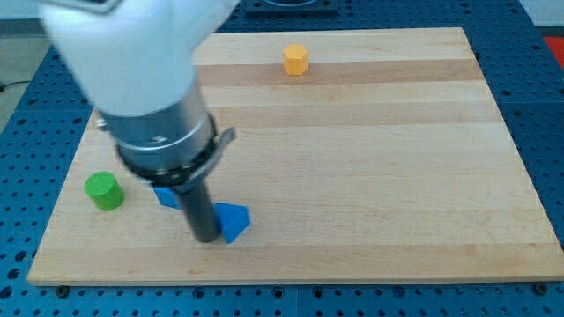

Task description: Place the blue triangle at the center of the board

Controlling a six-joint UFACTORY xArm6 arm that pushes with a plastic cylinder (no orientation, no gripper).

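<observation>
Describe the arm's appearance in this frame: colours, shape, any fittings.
The arm is a bulky white, blurred casing narrowing into a dark grey cylindrical collar with a metallic band. Below it a straight dark rod runs down to my tip. No cables or markings are visible.

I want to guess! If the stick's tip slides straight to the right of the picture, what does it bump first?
My tip would probably bump the blue triangle first; it already looks to be touching it.
</observation>
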